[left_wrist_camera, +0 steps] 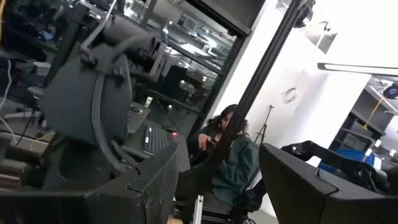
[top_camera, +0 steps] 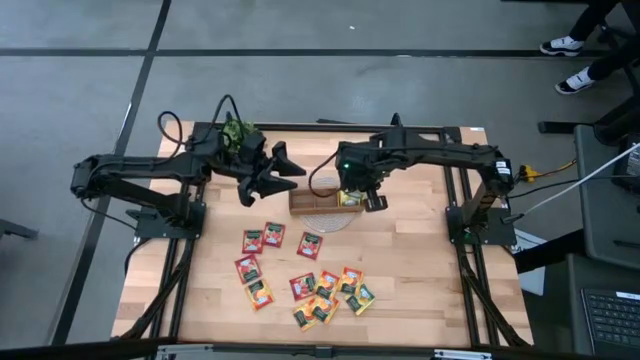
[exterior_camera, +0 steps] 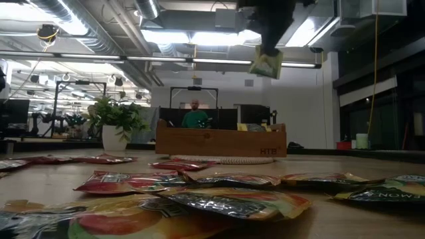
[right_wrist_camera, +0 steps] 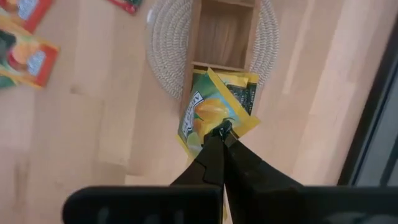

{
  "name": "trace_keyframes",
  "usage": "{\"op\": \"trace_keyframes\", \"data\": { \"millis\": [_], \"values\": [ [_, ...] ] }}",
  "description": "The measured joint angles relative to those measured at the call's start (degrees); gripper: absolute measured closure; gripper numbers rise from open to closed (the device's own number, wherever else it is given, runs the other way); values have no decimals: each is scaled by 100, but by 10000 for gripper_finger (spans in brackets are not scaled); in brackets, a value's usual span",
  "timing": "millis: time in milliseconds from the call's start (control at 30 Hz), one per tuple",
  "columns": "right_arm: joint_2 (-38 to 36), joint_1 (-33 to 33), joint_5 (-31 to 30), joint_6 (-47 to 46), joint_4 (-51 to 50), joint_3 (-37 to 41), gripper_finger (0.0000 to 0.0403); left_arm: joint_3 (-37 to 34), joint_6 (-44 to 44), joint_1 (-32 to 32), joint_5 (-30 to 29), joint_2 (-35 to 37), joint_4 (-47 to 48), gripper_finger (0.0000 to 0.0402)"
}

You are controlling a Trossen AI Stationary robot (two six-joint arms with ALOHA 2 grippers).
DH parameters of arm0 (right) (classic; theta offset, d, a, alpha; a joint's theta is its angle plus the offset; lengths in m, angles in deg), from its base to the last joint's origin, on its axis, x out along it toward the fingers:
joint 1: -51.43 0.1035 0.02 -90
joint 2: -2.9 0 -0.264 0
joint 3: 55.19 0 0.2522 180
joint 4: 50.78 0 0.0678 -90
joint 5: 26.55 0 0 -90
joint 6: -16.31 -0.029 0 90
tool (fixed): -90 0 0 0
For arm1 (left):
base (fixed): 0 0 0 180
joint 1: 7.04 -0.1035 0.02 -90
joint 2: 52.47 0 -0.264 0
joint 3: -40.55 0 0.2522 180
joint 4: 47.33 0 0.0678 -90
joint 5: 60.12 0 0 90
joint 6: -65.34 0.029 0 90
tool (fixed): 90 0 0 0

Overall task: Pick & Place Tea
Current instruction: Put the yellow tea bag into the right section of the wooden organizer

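My right gripper (right_wrist_camera: 222, 130) hangs over the right end of the long wooden tray (top_camera: 318, 207), shut on a yellow-green tea sachet (right_wrist_camera: 208, 115). In the low view that sachet (exterior_camera: 265, 65) dangles well above the tray (exterior_camera: 220, 141). Another yellow-green sachet (right_wrist_camera: 245, 88) lies in the compartment underneath. Several red, orange and yellow-green sachets (top_camera: 300, 275) lie flat on the table nearer the front. My left gripper (top_camera: 285, 170) is open and raised left of the tray, holding nothing. My right gripper pinches the sachet's upper edge (right_wrist_camera: 216, 126) between its two fingers. The fingers come from above, pointing steeply down. The sachet hangs tilted below the fingertips (exterior_camera: 264, 50), lifted clear of the tray and the table.
The tray stands on a round woven mat (right_wrist_camera: 163, 46). A small potted plant (top_camera: 238, 132) stands at the far left beside my left arm. Bare wood lies right of the tray and along the table's right side. A person (left_wrist_camera: 231, 155) sits beyond the table.
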Motion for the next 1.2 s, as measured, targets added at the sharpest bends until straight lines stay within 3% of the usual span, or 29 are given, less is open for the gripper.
{"op": "trace_keyframes", "data": {
  "millis": [367, 667, 1200],
  "values": [
    [0, -210, -7, 1069, 869, 748, 400, 2, -58, -219, 13, 46, 29, 186],
    [0, -678, 132, 1941, 1019, 1094, 400, 2, -77, -473, 10, 44, 92, 186],
    [-2, -890, 647, 2256, 1858, 1742, 400, 2, -102, -917, -3, 44, 93, 186]
  ]
}}
